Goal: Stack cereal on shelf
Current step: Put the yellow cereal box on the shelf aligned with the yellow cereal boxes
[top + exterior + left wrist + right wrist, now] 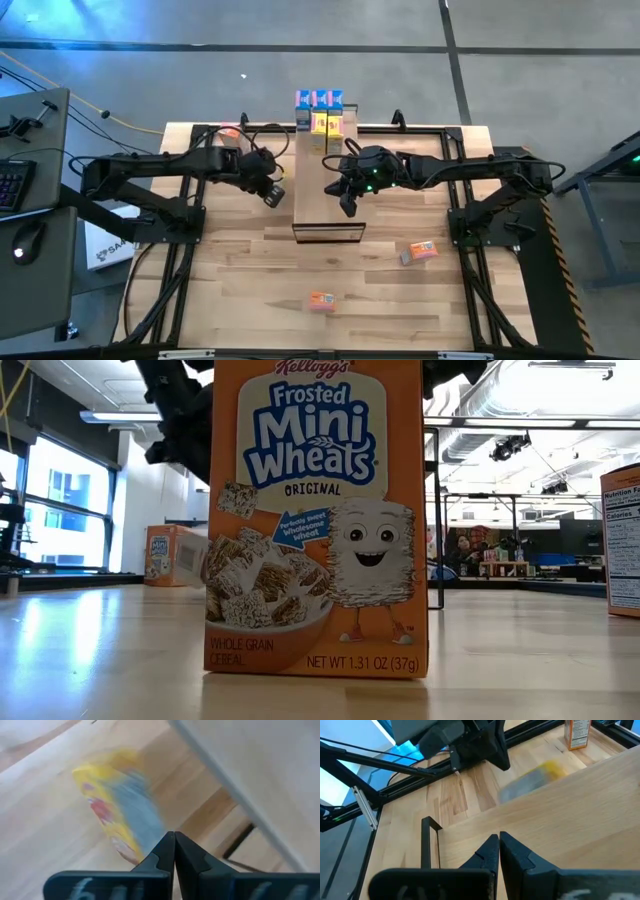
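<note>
Cereal boxes and both pincers, seen from four cameras. Left gripper: jaws pressed together with nothing between them, just left of the shelf at mid-frame of the high view; in the left wrist view its fingertips meet in front of a blurred yellow-and-blue box on the tabletop. Right gripper: jaws likewise closed and empty, over the shelf's right side; the right wrist view shows its fingers above the shelf's light plank, with the left arm and the same blurred yellow box beyond. Shelf: a long narrow plank unit running from the upper centre toward mid-frame, dark frame at its near end. Stacked boxes: blue ones and yellow ones grouped at the shelf's far end, upper centre. Loose boxes: an orange-red one at lower centre of the table, another at lower right, one near the upper left corner. Low view: an orange Frosted Mini Wheats box standing upright fills the middle.
</note>
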